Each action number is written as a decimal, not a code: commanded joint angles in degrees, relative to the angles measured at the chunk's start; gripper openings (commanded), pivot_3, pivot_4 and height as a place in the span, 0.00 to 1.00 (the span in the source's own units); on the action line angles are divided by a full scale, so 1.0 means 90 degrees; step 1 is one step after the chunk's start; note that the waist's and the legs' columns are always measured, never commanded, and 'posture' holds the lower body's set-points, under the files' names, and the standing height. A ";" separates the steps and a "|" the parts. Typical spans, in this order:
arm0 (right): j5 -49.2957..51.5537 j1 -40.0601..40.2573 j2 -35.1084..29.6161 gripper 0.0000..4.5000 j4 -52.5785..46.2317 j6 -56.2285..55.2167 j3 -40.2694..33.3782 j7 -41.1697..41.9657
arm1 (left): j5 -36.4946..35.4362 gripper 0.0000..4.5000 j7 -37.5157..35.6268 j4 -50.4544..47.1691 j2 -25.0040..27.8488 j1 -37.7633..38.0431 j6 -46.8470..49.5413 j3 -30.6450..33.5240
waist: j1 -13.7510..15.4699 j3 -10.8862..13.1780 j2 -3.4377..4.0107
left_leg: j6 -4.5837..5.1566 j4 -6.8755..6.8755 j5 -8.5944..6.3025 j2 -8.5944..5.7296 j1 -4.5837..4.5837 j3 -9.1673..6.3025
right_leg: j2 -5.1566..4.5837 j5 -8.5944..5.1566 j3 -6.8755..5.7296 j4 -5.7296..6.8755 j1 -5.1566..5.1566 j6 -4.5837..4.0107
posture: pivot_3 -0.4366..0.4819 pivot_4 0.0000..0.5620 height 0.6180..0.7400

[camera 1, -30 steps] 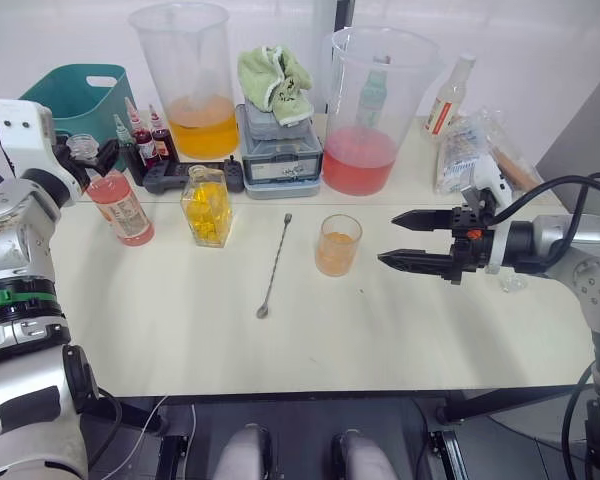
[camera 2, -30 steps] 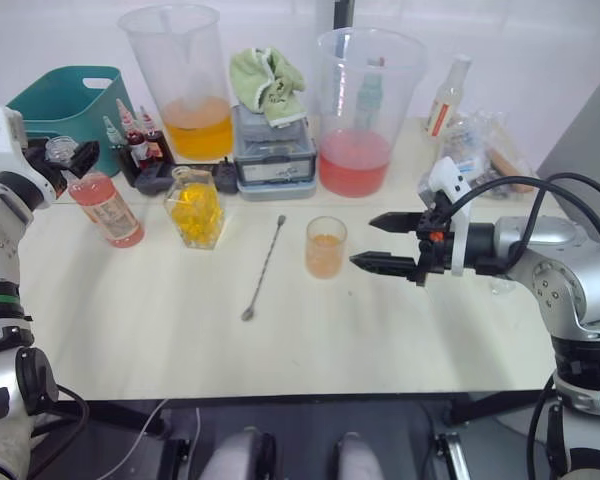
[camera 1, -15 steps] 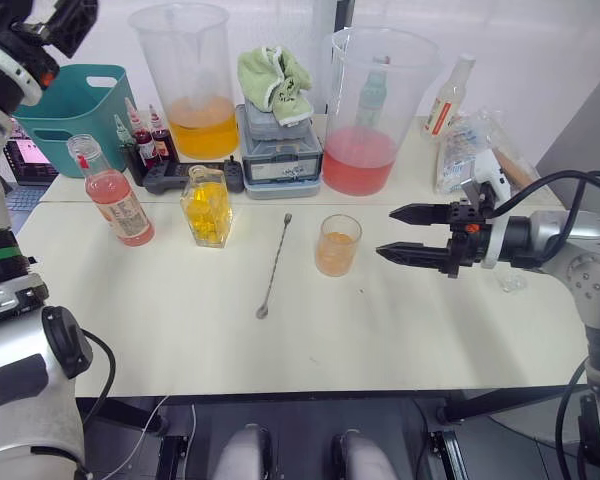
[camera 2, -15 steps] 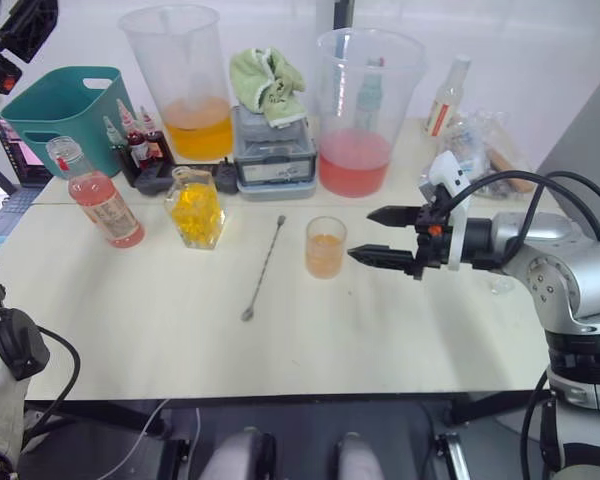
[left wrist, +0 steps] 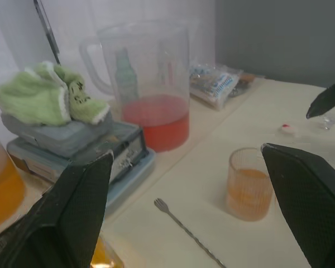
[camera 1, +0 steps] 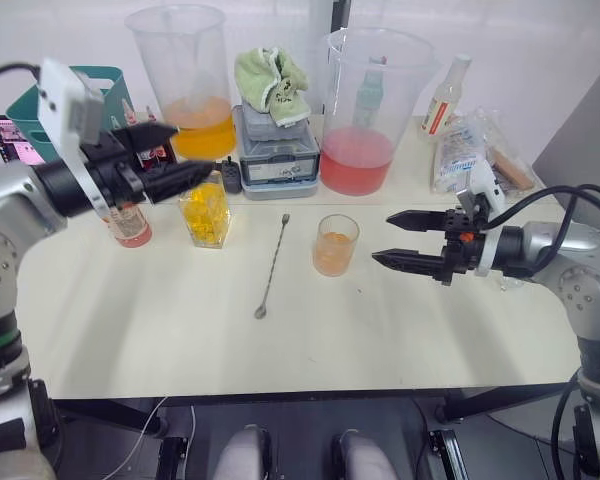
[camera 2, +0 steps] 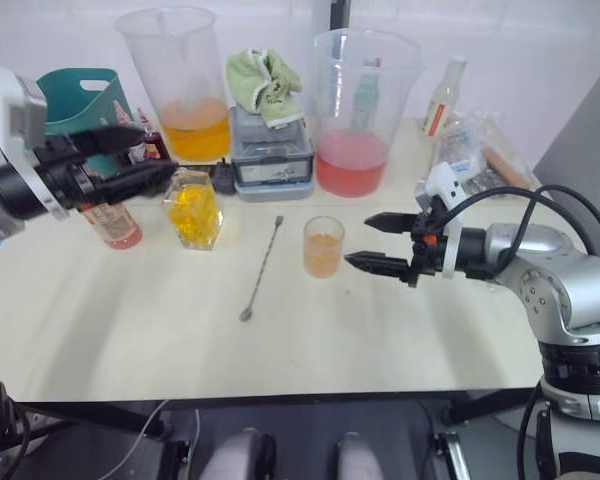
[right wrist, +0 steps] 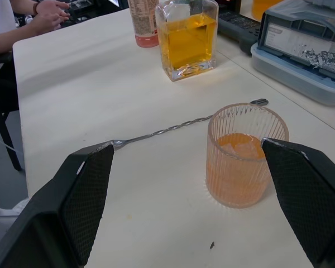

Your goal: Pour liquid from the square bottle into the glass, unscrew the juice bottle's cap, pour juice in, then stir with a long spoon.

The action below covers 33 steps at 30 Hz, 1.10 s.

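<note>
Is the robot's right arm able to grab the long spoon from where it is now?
Probably not straight away. The glass stands between the open right gripper and the long spoon, which lies flat on the table. The arm would likely have to go over or around the glass first.

The table (camera 1: 180, 340) bears glass (camera 1: 335, 245), long spoon (camera 1: 272, 268), square bottle (camera 1: 205, 210).
</note>
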 commanded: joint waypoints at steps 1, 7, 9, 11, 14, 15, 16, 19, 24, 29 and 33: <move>0.0164 0.0222 -0.0031 1.00 -0.0350 -0.0076 -0.0555 -0.0242 | 0.0152 1.00 -0.0012 -0.0515 0.0079 0.0534 -0.0199 0.0005 | 0.0014 0.0000 0.0000 | 0.0000 0.0000 0.0000 0.0000 0.0000 0.0000 | 0.0000 0.0000 0.0000 -0.0001 0.0000 0.0000 | 0.48 0.27 1.00; 0.0168 0.1542 -0.0034 1.00 -0.1004 -0.0296 -0.1283 -0.0543 | 0.0625 1.00 0.0165 -0.1051 -0.0367 0.2290 -0.0917 0.0017 | 0.0041 -0.0004 0.0007 | 0.0001 -0.0009 -0.0001 0.0002 0.0006 0.0000 | -0.0006 0.0000 0.0003 -0.0006 0.0007 0.0000 | 0.48 0.27 1.00; -0.0044 0.2342 -0.0028 1.00 -0.1181 -0.0523 -0.1620 -0.0612 | 0.0903 1.00 0.0112 -0.0929 -0.0560 0.2796 -0.1357 -0.0032 | 0.0061 -0.0005 0.0006 | -0.0001 -0.0008 0.0001 0.0002 0.0004 -0.0002 | -0.0006 0.0000 0.0002 -0.0009 0.0008 -0.0001 | 0.48 0.27 1.00; -0.0296 0.3105 -0.0011 1.00 -0.1139 -0.0894 -0.1998 -0.0589 | 0.1201 1.00 0.0021 -0.0681 -0.0858 0.3391 -0.2001 0.0013 | 0.0067 -0.0009 0.0013 | 0.0000 -0.0005 0.0000 0.0004 0.0005 -0.0001 | -0.0006 -0.0001 0.0002 -0.0015 0.0012 -0.0001 | 0.48 0.27 1.00; -0.0337 0.3622 0.0037 1.00 -0.1111 -0.1184 -0.2297 -0.0585 | 0.1424 1.00 -0.0130 -0.0397 -0.1117 0.3872 -0.2743 0.0122 | 0.0037 -0.0011 0.0017 | 0.0001 -0.0007 -0.0001 0.0005 0.0011 0.0008 | -0.0008 -0.0001 0.0010 -0.0021 0.0016 -0.0001 | 0.48 0.27 1.00; -0.0220 0.3776 0.0135 1.00 -0.1058 -0.1252 -0.2454 -0.0530 | 0.1423 1.00 -0.0185 -0.0252 -0.1180 0.4035 -0.2865 0.0190 | 0.0035 -0.0012 0.0016 | -0.0002 -0.0006 0.0001 0.0007 0.0011 0.0008 | -0.0005 -0.0002 0.0010 -0.0022 0.0014 -0.0002 | 0.48 0.27 1.00; -0.0237 0.3991 0.0187 1.00 -0.0932 -0.1408 -0.2575 -0.0419 | 0.1123 1.00 -0.0491 -0.0041 -0.1254 0.4227 -0.2857 0.0369 | 0.0032 -0.0015 0.0016 | -0.0003 -0.0006 0.0002 0.0011 0.0015 0.0007 | 0.0000 -0.0003 0.0010 -0.0027 0.0019 -0.0004 | 0.48 0.27 1.00; -0.0354 0.4407 0.0372 1.00 -0.0601 -0.1860 -0.2779 -0.0273 | 0.1109 1.00 -0.0684 0.0635 -0.1374 0.4616 -0.3110 0.0631 | 0.0016 -0.0021 0.0019 | -0.0002 -0.0009 0.0001 0.0015 0.0035 0.0012 | 0.0003 -0.0006 0.0009 -0.0029 0.0034 -0.0008 | 0.48 0.27 1.00; -0.0216 0.4540 0.0523 1.00 -0.0400 -0.2039 -0.2886 -0.0296 | 0.1278 1.00 -0.0509 0.0833 -0.1551 0.4985 -0.3466 0.0779 | 0.0030 -0.0021 0.0020 | -0.0002 -0.0010 0.0001 0.0016 0.0045 0.0019 | -0.0001 -0.0008 0.0010 -0.0043 0.0048 -0.0007 | 0.48 0.27 1.00; -0.0242 0.4672 0.0654 1.00 -0.0405 -0.2161 -0.2734 -0.0293 | 0.1210 1.00 -0.0306 0.0281 -0.1688 0.5227 -0.3382 0.0741 | 0.0048 -0.0022 0.0019 | 0.0003 -0.0018 -0.0006 0.0021 0.0091 0.0012 | -0.0009 -0.0012 0.0002 -0.0061 0.0107 -0.0008 | 0.48 0.27 1.00; -0.0174 0.4662 0.0729 1.00 -0.0513 -0.2134 -0.2545 -0.0269 | 0.1168 1.00 0.0087 -0.0201 -0.1826 0.5220 -0.3060 0.0526 | 0.0032 -0.0026 0.0027 | 0.0003 -0.0048 -0.0006 0.0031 0.0109 0.0023 | -0.0014 -0.0013 0.0009 -0.0099 0.0124 -0.0012 | 0.48 0.27 1.00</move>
